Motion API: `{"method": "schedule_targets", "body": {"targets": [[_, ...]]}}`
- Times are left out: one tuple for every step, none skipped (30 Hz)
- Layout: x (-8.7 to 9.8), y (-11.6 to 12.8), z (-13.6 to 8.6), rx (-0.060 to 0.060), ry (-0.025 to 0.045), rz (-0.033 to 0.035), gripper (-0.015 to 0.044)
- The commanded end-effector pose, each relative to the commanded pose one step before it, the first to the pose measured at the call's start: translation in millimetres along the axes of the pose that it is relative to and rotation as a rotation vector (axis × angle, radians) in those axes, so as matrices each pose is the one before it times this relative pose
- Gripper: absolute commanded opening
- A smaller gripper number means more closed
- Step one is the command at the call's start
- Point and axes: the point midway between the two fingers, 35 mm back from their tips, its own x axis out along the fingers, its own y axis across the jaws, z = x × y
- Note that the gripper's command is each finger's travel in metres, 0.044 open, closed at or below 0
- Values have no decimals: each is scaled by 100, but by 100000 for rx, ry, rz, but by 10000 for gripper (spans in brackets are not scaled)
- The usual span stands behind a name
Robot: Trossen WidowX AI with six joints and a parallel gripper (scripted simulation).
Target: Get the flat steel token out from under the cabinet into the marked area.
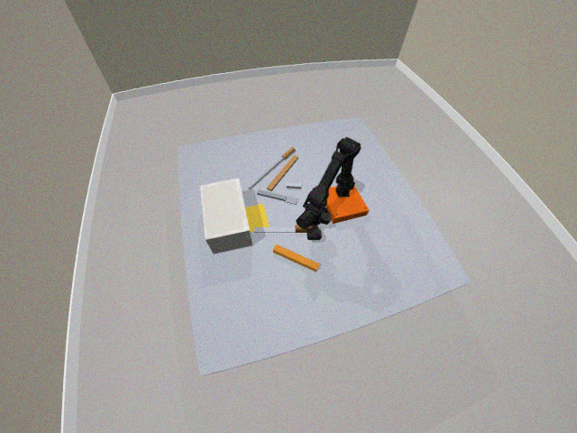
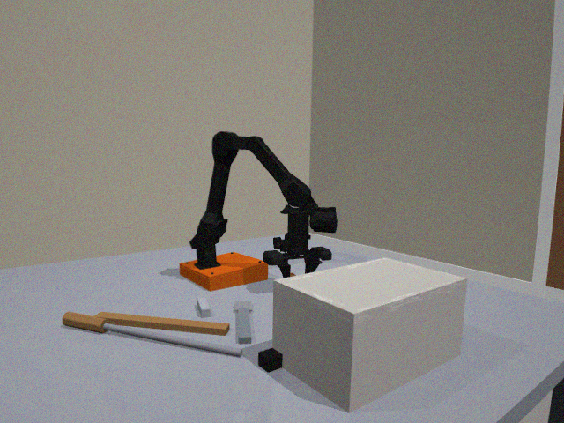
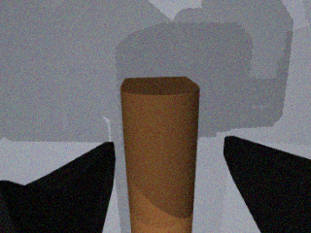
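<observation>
The white cabinet (image 1: 223,207) (image 2: 368,285) stands at the left in the top view, with the yellow marked area (image 1: 259,215) in front of it. I cannot make out the steel token in any view. A tool with a brown wooden handle (image 1: 300,229) (image 3: 160,160) and a thin shaft (image 1: 275,232) lies low at the table, its shaft pointing toward the cabinet's front edge. My gripper (image 1: 309,226) (image 2: 298,274) (image 3: 170,148) is open around the handle, with a gap on both sides in the wrist view. The shaft's tip is near the marked area's lower edge.
An orange bar (image 1: 296,257) lies beyond the tool. On the other side lie a wooden-handled rod (image 1: 269,171) (image 2: 173,340), a wooden stick (image 1: 282,172) (image 2: 164,322), a grey flat tool (image 1: 272,195) (image 2: 244,322) and a small grey block (image 1: 293,187) (image 2: 204,307). A black cube (image 2: 270,359) is beside the cabinet.
</observation>
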Motion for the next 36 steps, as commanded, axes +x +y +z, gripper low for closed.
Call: {"method": "schedule_targets", "body": {"targets": [[197, 35, -3, 80, 330, 501, 270], [27, 37, 8, 49, -1, 3, 270], [35, 48, 11, 64, -1, 5, 270], [46, 63, 14, 84, -1, 6, 270], [60, 81, 19, 109, -2, 8, 270], [59, 80, 19, 107, -2, 8, 270], [61, 84, 20, 112, -2, 8, 270], [56, 77, 19, 103, -2, 7, 270], [36, 50, 12, 67, -1, 5, 270], [12, 17, 4, 23, 0, 2, 270], [0, 0, 0, 0, 0, 0, 270], [-284, -401, -154, -312, 10, -863, 244], [0, 0, 0, 0, 0, 0, 217], [0, 0, 0, 0, 0, 0, 191], [0, 0, 0, 0, 0, 0, 184], [0, 0, 0, 0, 0, 0, 178], [0, 0, 0, 0, 0, 0, 171], [0, 0, 0, 0, 0, 0, 164], [0, 0, 0, 0, 0, 0, 158], [0, 0, 0, 0, 0, 0, 151], [0, 0, 0, 0, 0, 0, 144], [0, 0, 0, 0, 0, 0, 138], [0, 0, 0, 0, 0, 0, 131], [0, 0, 0, 0, 0, 0, 124], [0, 0, 0, 0, 0, 0, 118], [0, 0, 0, 0, 0, 0, 111], [0, 0, 0, 0, 0, 0, 104], [0, 0, 0, 0, 0, 0, 78], [0, 0, 0, 0, 0, 0, 52], [0, 0, 0, 0, 0, 0, 26], [0, 0, 0, 0, 0, 0, 0], [-4, -1, 27, 15, -3, 8, 0], [-40, 57, -34, -147, 5, 107, 0], [44, 52, -29, -127, 4, 94, 0], [-1, -1, -25, -10, 3, 7, 0], [-1, -1, -51, -19, 5, 13, 0]]}}
